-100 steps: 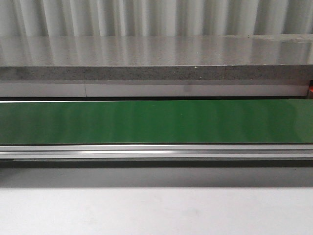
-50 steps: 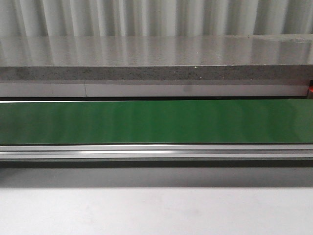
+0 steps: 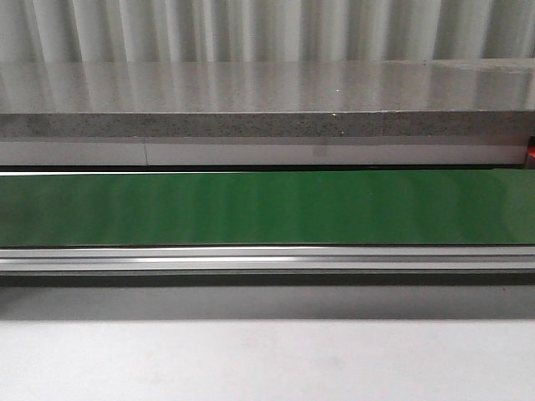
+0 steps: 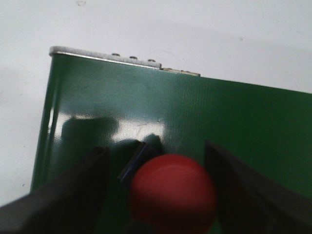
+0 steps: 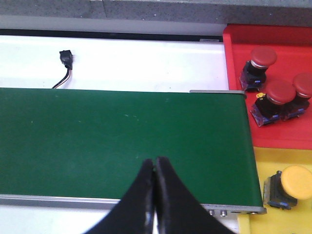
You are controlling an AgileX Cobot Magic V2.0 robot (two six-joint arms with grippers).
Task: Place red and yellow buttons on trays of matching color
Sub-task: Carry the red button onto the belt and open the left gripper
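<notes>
Green belt (image 4: 146,112), red button (image 4: 173,195) between left gripper (image 4: 161,187) fingers

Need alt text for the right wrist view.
Shut right gripper over a bare green conveyor belt. Beside the belt's end, a red tray holds three red buttons and a yellow tray one yellow button.

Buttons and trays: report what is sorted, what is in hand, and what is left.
Done: three red buttons lie in the red tray and one yellow button in the yellow tray. In hand: the left pincer straddles another red button over the belt, its fingers apart. The right pincer is shut and empty. Left: carrying that button to the red tray.
</notes>
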